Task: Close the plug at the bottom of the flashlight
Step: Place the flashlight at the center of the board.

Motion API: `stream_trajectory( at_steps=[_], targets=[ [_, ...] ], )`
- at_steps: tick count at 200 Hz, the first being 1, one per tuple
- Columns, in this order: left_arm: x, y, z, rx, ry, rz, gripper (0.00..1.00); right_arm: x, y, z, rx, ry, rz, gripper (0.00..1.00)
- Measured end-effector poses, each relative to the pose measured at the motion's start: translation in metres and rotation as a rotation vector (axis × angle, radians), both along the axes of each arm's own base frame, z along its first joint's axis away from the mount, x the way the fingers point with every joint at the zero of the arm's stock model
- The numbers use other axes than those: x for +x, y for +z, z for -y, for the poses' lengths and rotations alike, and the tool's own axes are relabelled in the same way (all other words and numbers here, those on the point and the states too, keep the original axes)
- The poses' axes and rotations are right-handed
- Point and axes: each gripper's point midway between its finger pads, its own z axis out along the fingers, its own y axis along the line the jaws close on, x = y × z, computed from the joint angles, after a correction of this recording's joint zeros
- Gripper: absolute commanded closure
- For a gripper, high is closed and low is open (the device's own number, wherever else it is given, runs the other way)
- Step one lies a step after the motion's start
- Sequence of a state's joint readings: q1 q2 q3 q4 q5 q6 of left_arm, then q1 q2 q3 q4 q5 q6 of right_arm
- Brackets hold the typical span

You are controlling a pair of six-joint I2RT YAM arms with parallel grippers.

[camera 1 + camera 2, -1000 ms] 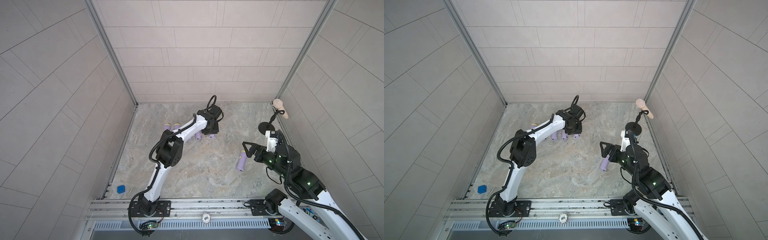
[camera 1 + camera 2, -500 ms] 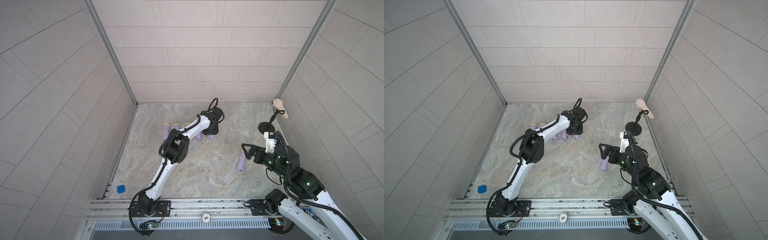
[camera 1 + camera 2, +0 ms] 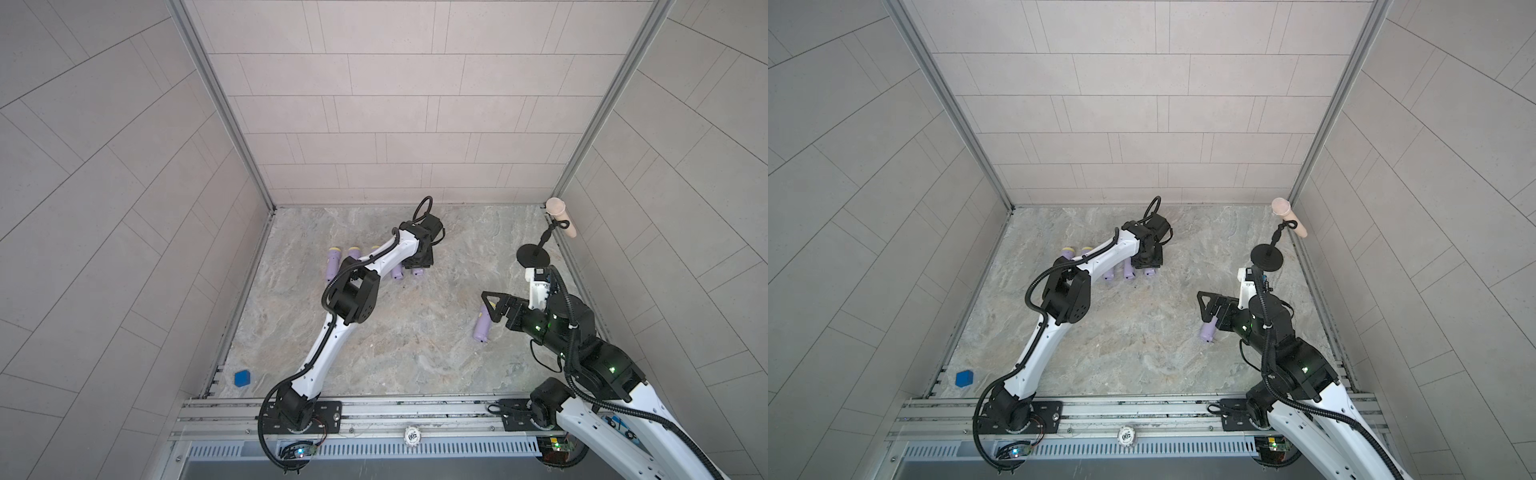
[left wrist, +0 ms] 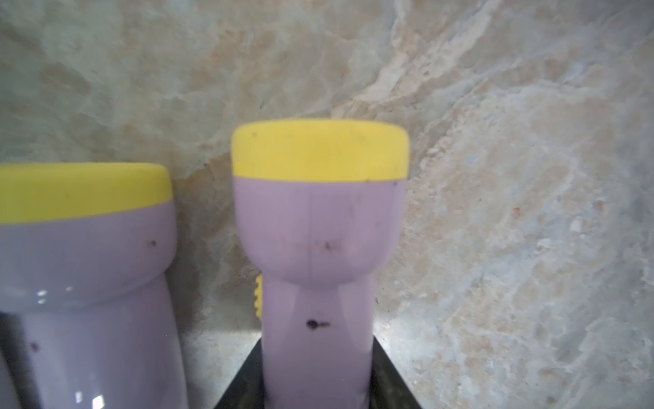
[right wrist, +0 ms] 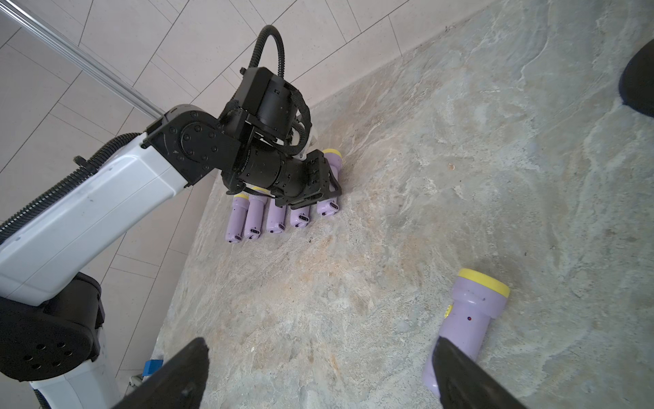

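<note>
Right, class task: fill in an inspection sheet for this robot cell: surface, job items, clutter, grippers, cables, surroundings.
Surface: marbled tabletop, no spills.
Job's things: row of flashlights, five side by side; lone flashlight apart, near the right arm.
Clutter: blue block, front left corner; black stand, back right.
Grippers: left gripper shut on the row's end flashlight; right gripper open by the lone flashlight.
Cables: black hose looped above the left wrist; another along the right arm.
Surroundings: tiled walls on three sides; metal rail in front.
</note>
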State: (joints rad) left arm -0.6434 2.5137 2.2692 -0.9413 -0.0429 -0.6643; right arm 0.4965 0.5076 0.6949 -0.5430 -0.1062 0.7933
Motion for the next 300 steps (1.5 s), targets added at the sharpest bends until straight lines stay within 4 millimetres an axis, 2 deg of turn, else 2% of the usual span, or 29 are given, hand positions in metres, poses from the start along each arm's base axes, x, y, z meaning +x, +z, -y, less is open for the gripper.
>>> stream_trajectory(
  at_steps=[55, 201, 223, 255, 300],
  targets=[
    [0.003, -0.007, -0.002, 0.021, 0.005, 0.002, 1.0, 0.0, -0.006, 0.0, 0.003, -0.004, -0.018, 0.0],
    [0.001, -0.008, -0.003, 0.042, -0.006, 0.003, 0.66, 0.006, -0.019, -0.001, -0.018, -0.019, -0.068, 0.01],
    [0.001, -0.008, -0.003, 0.042, -0.006, 0.003, 0.64, 0.006, -0.02, -0.002, -0.02, -0.021, -0.076, 0.01],
    [0.0, -0.008, -0.003, 0.05, -0.008, 0.002, 0.56, 0.007, -0.021, -0.002, -0.021, -0.022, -0.08, 0.01],
    [-0.004, -0.009, -0.004, 0.068, -0.019, -0.004, 0.54, 0.007, -0.022, -0.002, -0.019, -0.023, -0.082, 0.0]
  ],
)
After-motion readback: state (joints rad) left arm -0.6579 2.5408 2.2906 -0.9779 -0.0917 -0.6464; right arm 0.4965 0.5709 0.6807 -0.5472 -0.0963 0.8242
